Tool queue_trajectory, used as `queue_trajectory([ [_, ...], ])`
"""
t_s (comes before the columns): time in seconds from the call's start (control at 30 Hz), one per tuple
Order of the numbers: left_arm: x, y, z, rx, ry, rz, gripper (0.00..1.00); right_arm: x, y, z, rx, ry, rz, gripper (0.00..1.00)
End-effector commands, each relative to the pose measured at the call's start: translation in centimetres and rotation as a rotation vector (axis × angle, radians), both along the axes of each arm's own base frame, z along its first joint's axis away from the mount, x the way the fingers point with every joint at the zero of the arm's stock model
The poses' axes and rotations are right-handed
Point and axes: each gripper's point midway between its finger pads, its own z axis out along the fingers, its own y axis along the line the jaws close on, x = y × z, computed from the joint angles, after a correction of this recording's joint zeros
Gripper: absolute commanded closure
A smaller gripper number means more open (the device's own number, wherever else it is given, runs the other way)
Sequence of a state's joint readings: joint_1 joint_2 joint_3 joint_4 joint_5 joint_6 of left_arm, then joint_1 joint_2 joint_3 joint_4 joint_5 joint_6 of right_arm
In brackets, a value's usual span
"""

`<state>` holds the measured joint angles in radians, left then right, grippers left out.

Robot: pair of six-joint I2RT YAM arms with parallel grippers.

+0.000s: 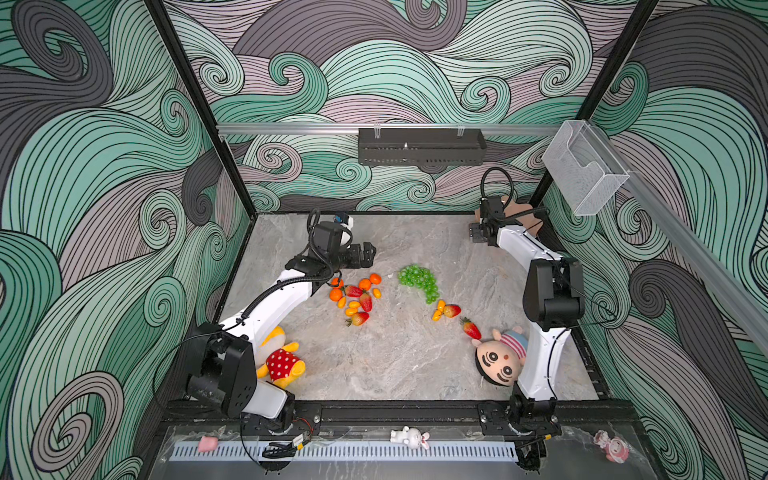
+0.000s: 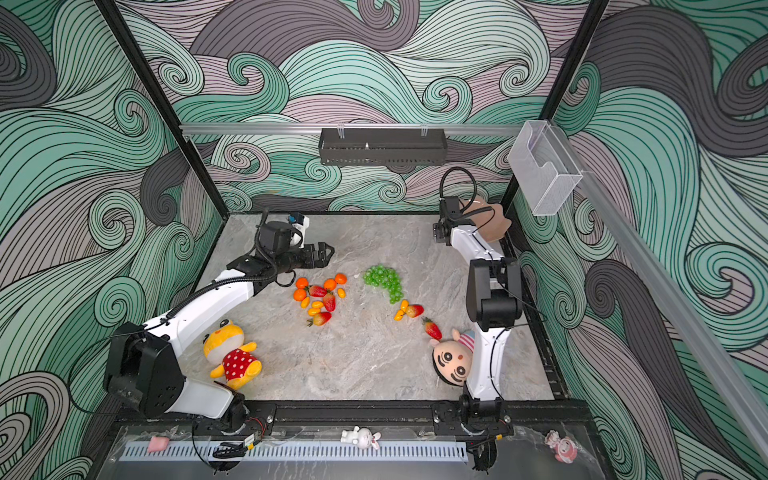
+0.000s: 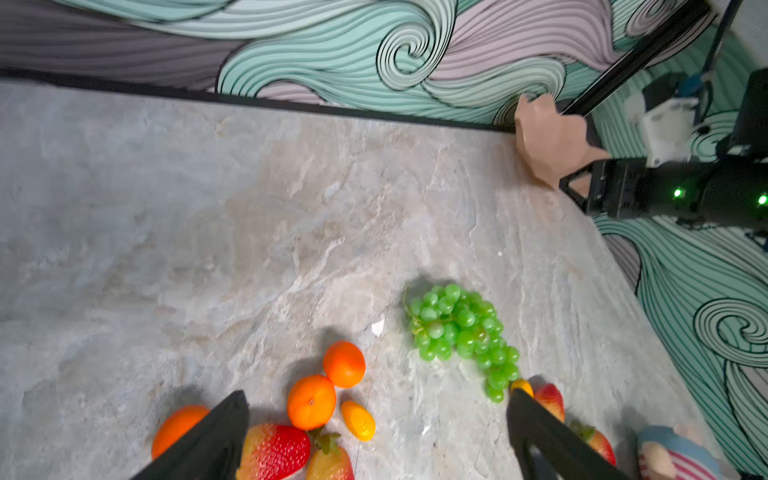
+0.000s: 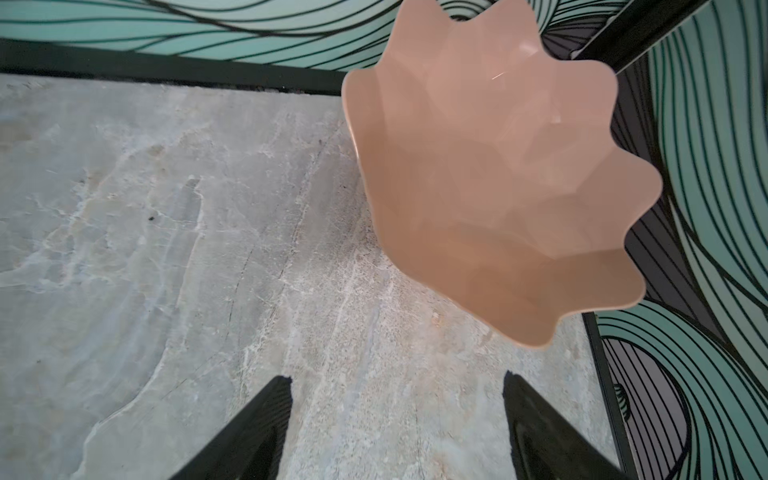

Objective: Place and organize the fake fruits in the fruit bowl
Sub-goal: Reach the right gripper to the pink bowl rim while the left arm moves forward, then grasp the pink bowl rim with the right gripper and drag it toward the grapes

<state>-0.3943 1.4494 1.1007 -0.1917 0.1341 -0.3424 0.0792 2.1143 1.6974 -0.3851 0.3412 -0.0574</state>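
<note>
Fruit bowl (image 4: 490, 178) in table's far-right corner — likely why right gripper (image 4: 397, 378) faces it; left gripper (image 3: 378, 395) over fake fruits (image 3: 311, 401); jaws of the 2 apart.

The fruit bowl (image 4: 490, 174) was plain glossy salmon-pink. The grape bunch (image 1: 419, 282) was green, the tangerines (image 3: 311, 402) orange, the kumquats (image 3: 358, 420) yellow-orange, the strawberries (image 3: 274, 451) red with green tops. The table (image 1: 395, 365) was grey marbled; the walls (image 1: 104, 166) carried teal, mauve and grey swirls lined in black.
</note>
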Motion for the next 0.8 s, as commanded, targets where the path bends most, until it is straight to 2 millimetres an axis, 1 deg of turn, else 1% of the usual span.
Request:
queue_trajectory([
  [0.0, 0.7, -0.8, 3.6, -0.021, -0.111, -0.032, 0.02, 0.4, -0.1, -1.1, -0.058, 0.071, 0.034, 0.22],
  [0.07, 0.2, -1.5, 3.7, -0.026, -0.107, -0.092, 0.01, 1.0, -0.2, -1.8, -0.08, 0.093, 0.044, 0.24],
  [0.1, -0.5, -1.7, 4.9, -0.032, -0.131, -0.121, 0.02, 1.2, -0.2, -2.1, -0.098, 0.104, 0.049, 0.24],
  [0.17, -0.8, -1.7, 5.2, -0.015, -0.149, -0.146, 0.01, 1.7, -0.6, -2.6, -0.153, 0.122, 0.058, 0.25],
  [0.37, -0.5, 1.0, 5.9, 0.069, -0.201, -0.03, 0.01, 3.3, -1.8, -3.5, -0.285, 0.151, 0.066, 0.31],
  [0.5, -0.6, 2.4, 6.5, 0.098, -0.239, 0.031, 0.02, 3.9, -2.2, -4.3, -0.318, 0.162, 0.052, 0.37],
  [0.53, -0.6, 2.4, 6.6, 0.098, -0.248, 0.034, 0.01, 4.0, -2.3, -4.5, -0.319, 0.164, 0.044, 0.41],
  [0.57, -0.6, 2.4, 6.7, 0.097, -0.254, 0.034, 0.01, 4.1, -2.4, -4.7, -0.318, 0.165, 0.035, 0.43],
  [0.7, -0.7, 2.3, 6.9, 0.099, -0.261, 0.018, 0.01, 4.7, -2.3, -4.9, -0.319, 0.159, 0.027, 0.48],
  [0.77, -0.8, 2.7, 6.9, 0.109, -0.259, 0.038, 0.01, 5.0, -2.3, -4.9, -0.301, 0.151, 0.016, 0.52],
])
